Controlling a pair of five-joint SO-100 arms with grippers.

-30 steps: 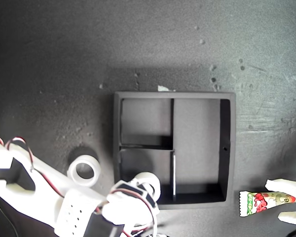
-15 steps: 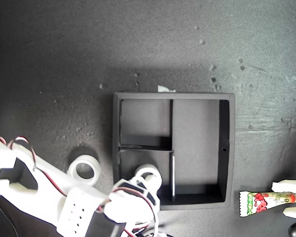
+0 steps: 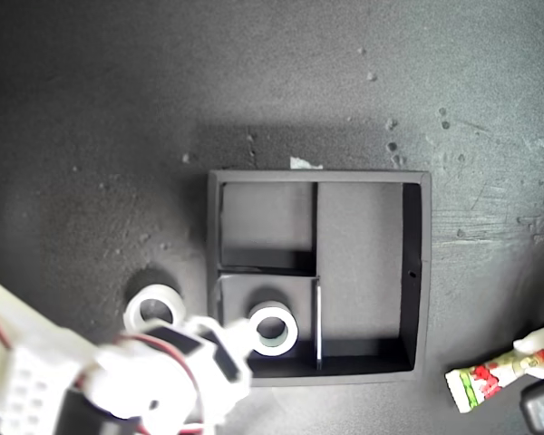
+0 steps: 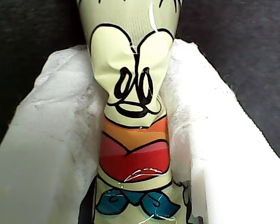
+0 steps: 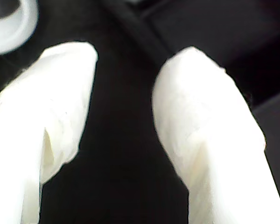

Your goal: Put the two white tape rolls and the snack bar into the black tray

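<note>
The black tray (image 3: 417,272) sits in the middle of the exterior view. One white tape roll (image 3: 273,328) lies in its small compartment nearest the exterior view's bottom left. The other tape roll (image 3: 153,310) (image 5: 9,23) rests on the table just outside the tray's wall (image 5: 140,32). My second gripper (image 3: 222,343) (image 5: 130,56) hangs open and empty over that wall, between the two rolls. At the exterior view's lower right, my first gripper (image 3: 537,352) (image 4: 130,51) is shut on the snack bar (image 3: 485,376) (image 4: 135,116), which is tilted.
The dark table top (image 3: 118,136) carries small pale specks and scuffs. A scrap of white (image 3: 299,163) lies against the tray's far wall. The second arm's white body (image 3: 36,381) fills the exterior view's lower left corner.
My second gripper let go of the tape roll in the tray's small compartment and drew back toward the exterior view's left. The snack bar tilted and shifted toward the exterior view's right in my first gripper.
</note>
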